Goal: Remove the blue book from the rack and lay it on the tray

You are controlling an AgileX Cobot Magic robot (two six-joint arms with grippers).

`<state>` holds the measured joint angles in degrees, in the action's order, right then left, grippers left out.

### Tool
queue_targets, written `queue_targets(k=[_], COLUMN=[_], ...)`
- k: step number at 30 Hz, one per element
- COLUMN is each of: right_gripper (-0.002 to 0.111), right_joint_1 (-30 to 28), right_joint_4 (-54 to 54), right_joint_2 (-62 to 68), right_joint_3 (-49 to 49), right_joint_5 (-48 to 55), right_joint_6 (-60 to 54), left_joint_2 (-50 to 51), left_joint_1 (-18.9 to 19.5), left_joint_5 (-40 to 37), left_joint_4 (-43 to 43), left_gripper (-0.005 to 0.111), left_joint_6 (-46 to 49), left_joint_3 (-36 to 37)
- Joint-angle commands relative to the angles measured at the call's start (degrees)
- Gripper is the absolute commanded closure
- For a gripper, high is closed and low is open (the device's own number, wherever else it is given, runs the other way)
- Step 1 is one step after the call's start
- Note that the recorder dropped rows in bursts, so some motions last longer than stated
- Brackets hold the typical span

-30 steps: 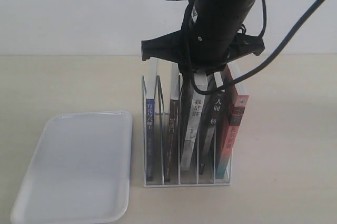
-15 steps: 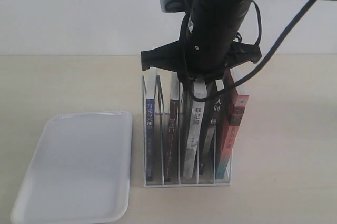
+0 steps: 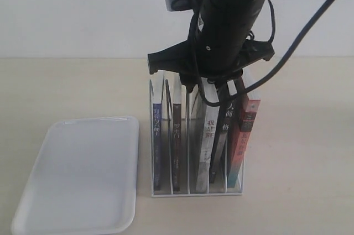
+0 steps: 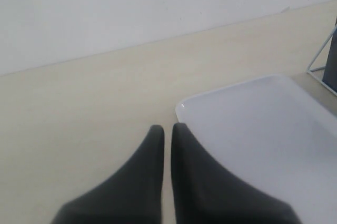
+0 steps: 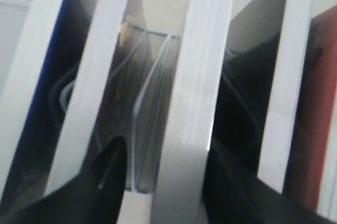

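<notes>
The flat white plastic tray (image 3: 83,174) lies at the left on the pale beige tabletop (image 3: 66,85). The left gripper (image 4: 167,128) is held nearly level, short of the tray, its black fingers drawn almost together and gripping nothing. Right of the tray stands the small white wire rack (image 3: 188,193). The thin blue-spined book (image 3: 157,135) stands upright in the rack's leftmost slot. After it come a maroon-spined book (image 3: 176,141), a thick grey-white book (image 3: 206,135), a black-spined book (image 3: 222,130) and a red-spined book (image 3: 243,135). The right gripper (image 5: 168,147) reaches down into the rack with its jaws spread either side of the grey-white book's top edge, and one finger stands clear of that book.
</notes>
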<state>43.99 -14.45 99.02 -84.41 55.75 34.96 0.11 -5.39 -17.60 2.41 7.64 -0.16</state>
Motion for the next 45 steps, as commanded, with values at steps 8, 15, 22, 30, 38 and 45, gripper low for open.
queue_targets(k=[8, 15, 22, 30, 38, 45], right_gripper=[0.070, 0.070, 0.070, 0.070, 0.070, 0.070], right_joint_1=[-0.05, -0.05, 2.45, 3.29, 3.29, 3.29], right_joint_4=[1.24, 7.95, 10.15, 9.11, 8.06, 4.06], right_joint_2=[-6.32, -6.32, -2.01, 1.96, 2.22, 3.51], right_joint_3=[-4.45, -6.49, -6.37, -6.37, -6.37, -6.29], right_joint_5=[-0.24, -4.18, -4.34, -5.35, -4.80, -3.18], right_joint_6=[-2.47, -6.04, -8.40, -6.82, -5.89, -3.65], left_joint_2=[-0.11, -0.11, -0.11, -0.11, -0.11, -0.11], left_joint_1=[-0.51, -0.51, -0.51, -0.51, -0.51, -0.51], left_joint_5=[0.79, 0.79, 0.79, 0.79, 0.79, 0.79], left_joint_4=[-0.47, -0.47, -0.47, -0.47, -0.47, -0.47], left_gripper=[0.102, 0.102, 0.102, 0.102, 0.102, 0.102], left_joint_6=[-0.58, -0.58, -0.58, -0.58, -0.58, -0.58], left_joint_3=[0.16, 0.16, 0.16, 0.16, 0.16, 0.16])
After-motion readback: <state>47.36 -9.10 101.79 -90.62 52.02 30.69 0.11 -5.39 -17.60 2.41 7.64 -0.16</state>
